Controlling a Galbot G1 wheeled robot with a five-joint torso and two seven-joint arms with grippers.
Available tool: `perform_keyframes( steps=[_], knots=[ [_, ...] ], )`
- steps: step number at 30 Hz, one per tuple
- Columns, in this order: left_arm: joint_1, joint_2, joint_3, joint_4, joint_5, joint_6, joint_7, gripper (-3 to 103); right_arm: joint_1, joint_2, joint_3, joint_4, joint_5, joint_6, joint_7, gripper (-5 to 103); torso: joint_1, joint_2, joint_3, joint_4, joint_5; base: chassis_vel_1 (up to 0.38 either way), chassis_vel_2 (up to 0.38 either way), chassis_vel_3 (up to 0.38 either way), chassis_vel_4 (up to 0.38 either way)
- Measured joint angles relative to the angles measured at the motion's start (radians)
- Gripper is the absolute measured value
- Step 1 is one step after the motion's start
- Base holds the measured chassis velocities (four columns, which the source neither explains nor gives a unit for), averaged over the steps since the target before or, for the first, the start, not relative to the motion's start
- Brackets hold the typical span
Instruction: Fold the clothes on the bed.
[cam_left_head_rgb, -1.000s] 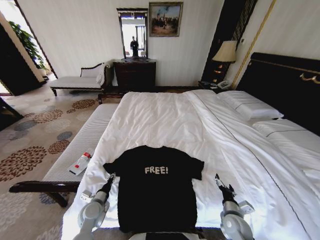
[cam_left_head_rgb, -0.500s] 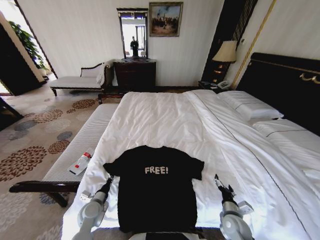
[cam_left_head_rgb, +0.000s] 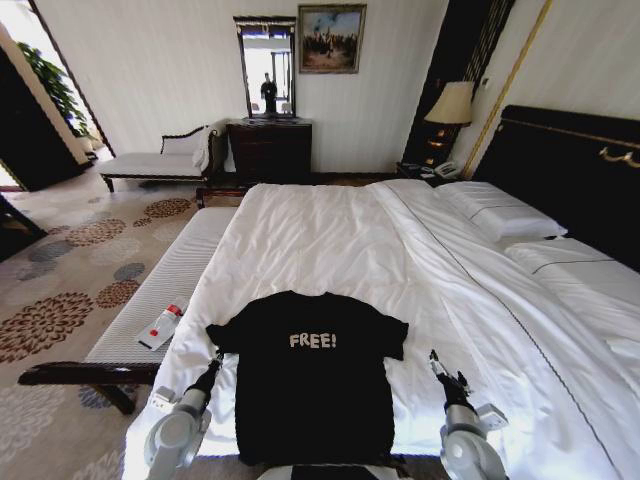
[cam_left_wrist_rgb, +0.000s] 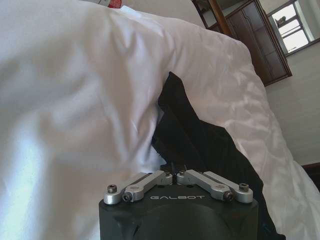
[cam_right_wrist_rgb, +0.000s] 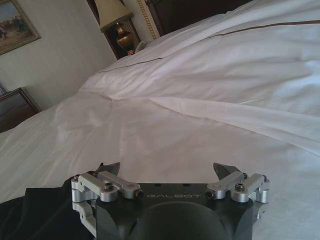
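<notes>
soft black t-shirt (cam_left_head_rgb: 312, 375) lies flat, chest up, white "free!" lettering, on the near end of the bed's (cam_left_head_rgb: 330, 240) smooth white duvet. my left jaws (cam_left_head_rgb: 213, 362) are together, pinched at the shirt's left sleeve edge. my right jaws (cam_left_head_rgb: 437, 362) stand apart over bare duvet, right of the shirt.

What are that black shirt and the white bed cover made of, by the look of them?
The T-shirt looks like soft matte knit, probably cotton: it lies limp and flat, with printed white letters. The bed cover looks like smooth woven cotton with a slight sheen, creasing in soft folds. The exact fibre can't be told.
</notes>
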Motion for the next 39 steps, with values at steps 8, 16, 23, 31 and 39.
perform_keyframes(
  steps=[8, 16, 23, 31, 39],
  knots=[
    [0.021, -0.018, 0.021, -0.016, 0.033, -0.006, -0.009, 0, 0.000, -0.006, 0.000, 0.003, 0.001, 0.001, 0.000, 100, 0.000, 0.000, 0.000, 0.0000, 0.0000, 0.000, 0.000, 0.000, 0.000],
    [0.060, -0.030, 0.031, -0.052, 0.078, -0.006, -0.020, 0, 0.020, -0.019, -0.007, -0.011, 0.012, 0.004, -0.002, 100, 0.000, 0.000, 0.000, -0.0001, 0.0001, 0.000, 0.000, 0.000, 0.000],
    [0.137, -0.011, -0.002, -0.125, 0.097, 0.000, -0.040, 11, 0.071, -0.060, -0.021, -0.019, 0.062, 0.006, 0.001, 100, 0.000, 0.000, 0.000, 0.0001, 0.0001, 0.000, 0.000, 0.000, 0.000],
    [0.170, 0.037, -0.028, -0.184, 0.103, -0.009, -0.038, 38, 0.100, -0.069, -0.017, -0.019, 0.070, 0.000, 0.018, 100, 0.000, 0.000, 0.000, 0.0001, -0.0001, 0.000, 0.000, 0.000, 0.000],
    [0.137, 0.134, -0.061, -0.299, 0.074, -0.029, -0.036, 70, 0.033, -0.047, 0.005, 0.047, 0.166, -0.023, -0.017, 100, 0.000, 0.000, 0.000, -0.0001, 0.0001, 0.000, 0.000, 0.000, 0.000]
  ],
)
